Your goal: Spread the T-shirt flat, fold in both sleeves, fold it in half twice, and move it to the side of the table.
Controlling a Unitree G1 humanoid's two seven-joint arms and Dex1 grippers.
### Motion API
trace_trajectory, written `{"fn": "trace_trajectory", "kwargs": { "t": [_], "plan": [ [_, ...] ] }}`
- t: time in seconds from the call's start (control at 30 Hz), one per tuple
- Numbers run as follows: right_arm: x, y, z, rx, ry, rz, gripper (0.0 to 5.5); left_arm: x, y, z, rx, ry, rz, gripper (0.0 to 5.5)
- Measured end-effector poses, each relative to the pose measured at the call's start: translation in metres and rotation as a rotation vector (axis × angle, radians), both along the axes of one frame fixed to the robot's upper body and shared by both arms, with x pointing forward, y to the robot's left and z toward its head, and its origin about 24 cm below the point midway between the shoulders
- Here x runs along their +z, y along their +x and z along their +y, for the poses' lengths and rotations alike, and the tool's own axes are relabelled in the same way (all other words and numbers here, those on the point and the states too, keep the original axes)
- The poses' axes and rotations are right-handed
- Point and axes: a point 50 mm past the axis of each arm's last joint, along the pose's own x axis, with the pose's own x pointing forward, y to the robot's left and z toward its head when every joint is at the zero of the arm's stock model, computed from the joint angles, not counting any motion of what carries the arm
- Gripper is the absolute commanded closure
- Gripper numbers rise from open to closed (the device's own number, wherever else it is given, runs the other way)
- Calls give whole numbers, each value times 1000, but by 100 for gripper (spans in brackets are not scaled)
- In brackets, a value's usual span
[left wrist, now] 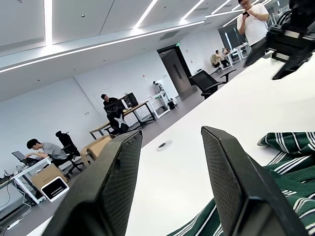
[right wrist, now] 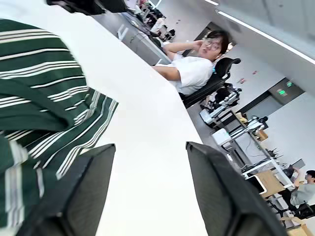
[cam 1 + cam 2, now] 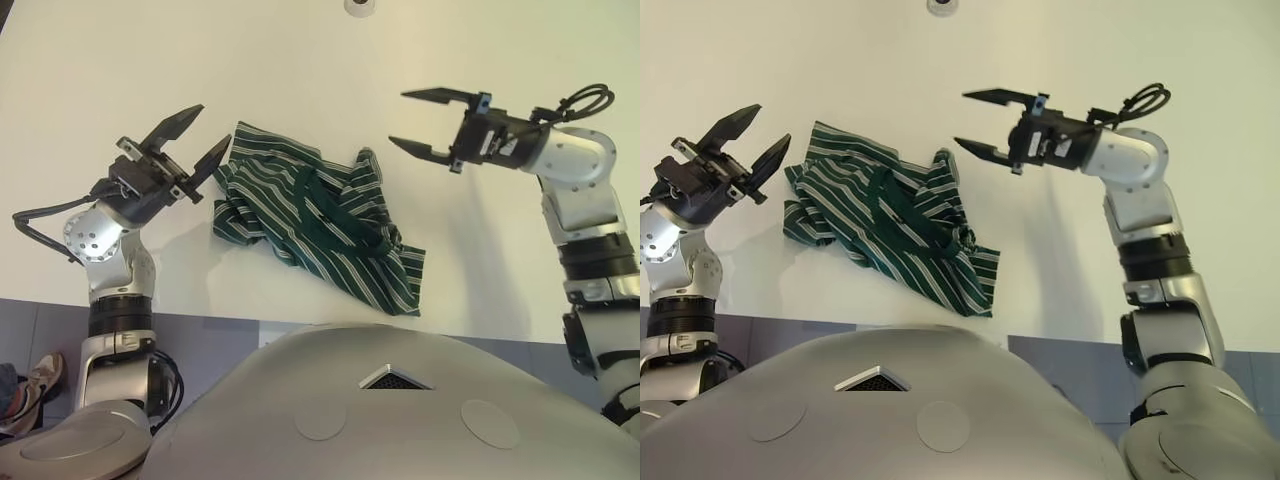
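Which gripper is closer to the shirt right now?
Left. The left gripper, open, has one fingertip right at the shirt's left edge. The right gripper, also open, is off the shirt's right side with bare table between them.

**Striped T-shirt (image 3: 310,225) lies crumpled on the table (image 3: 300,70)**

The T-shirt is dark green with thin white stripes. It lies bunched in a rumpled heap on the white table, not spread out, with its folds overlapping. A plain dark green band twists across its middle. The bulkier end lies toward the robot's left. The other end trails to a flatter corner close to the table's near edge.
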Motion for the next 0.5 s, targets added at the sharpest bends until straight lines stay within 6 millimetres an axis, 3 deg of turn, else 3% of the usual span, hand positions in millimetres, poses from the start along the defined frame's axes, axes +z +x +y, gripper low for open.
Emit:
{"fn": "trace_trajectory", "kwargs": {
  "t": [0.2,0.43,0.5],
  "plan": [
    [-35,-5,33,36,-75,52,283,-1,0,-2,-11,2,5,328],
    [-71,-16,37,106,-240,113,283,2,-4,-20,-72,24,-22,328],
    [-74,-4,38,48,-281,59,283,4,-5,-26,-90,20,-34,328]
  ]
}}
